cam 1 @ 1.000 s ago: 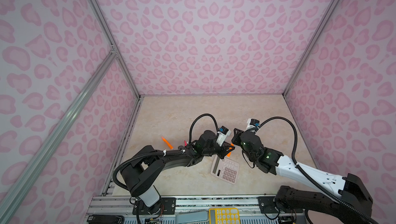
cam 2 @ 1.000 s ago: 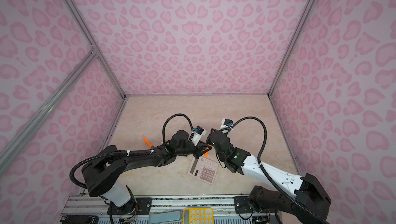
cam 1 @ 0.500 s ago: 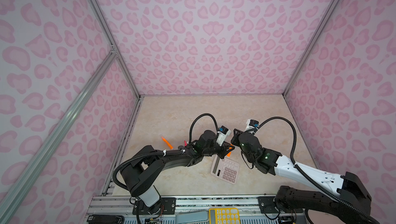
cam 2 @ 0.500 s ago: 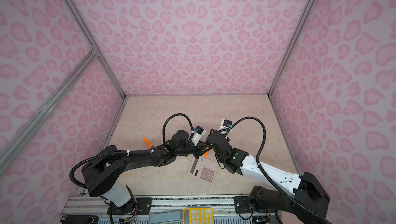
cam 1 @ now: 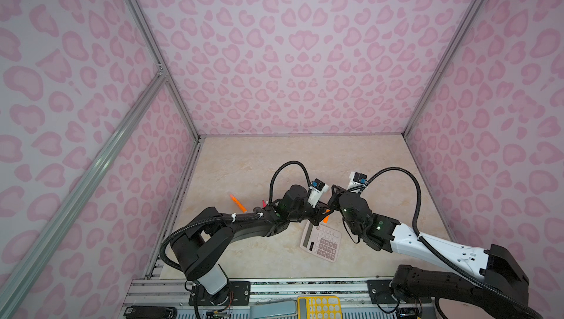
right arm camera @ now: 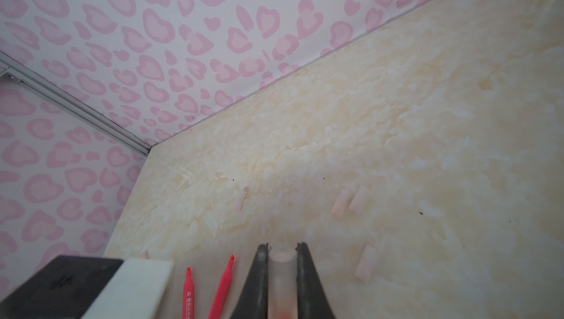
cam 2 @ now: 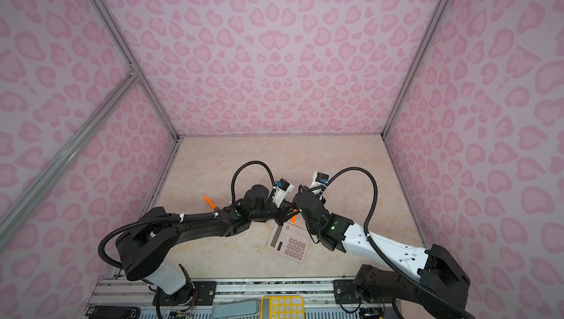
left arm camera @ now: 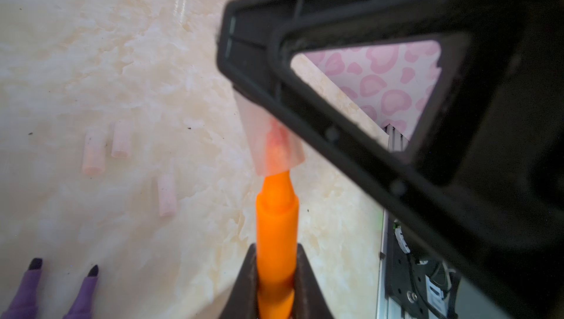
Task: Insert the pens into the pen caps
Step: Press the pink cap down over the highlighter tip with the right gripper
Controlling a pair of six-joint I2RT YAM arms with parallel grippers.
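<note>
My left gripper (left arm camera: 276, 250) is shut on an orange pen (left arm camera: 277, 225) whose tapered tip points away from the jaws. My right gripper (right arm camera: 282, 248) is shut on a clear pen cap (right arm camera: 282, 277). In the left wrist view that pen cap (left arm camera: 274, 140) hangs under the right gripper's black finger (left arm camera: 381, 94), and the pen's tip sits just inside its open end. In both top views the two grippers meet above the table's middle, left gripper (cam 1: 319, 210) against right gripper (cam 1: 331, 206). Loose pen caps (left arm camera: 93, 155) (left arm camera: 122, 143) (left arm camera: 167, 195) lie on the table.
Two purple pens (left arm camera: 82, 293) and two pink-red pens (right arm camera: 222, 287) lie near the grippers. Another orange pen (cam 1: 238, 203) lies left of the arms. A pinkish calculator (cam 1: 322, 241) lies just in front of the grippers. Patterned walls close in the table on three sides.
The right gripper has edged slightly toward the left gripper. Both stay shut on what they hold.
</note>
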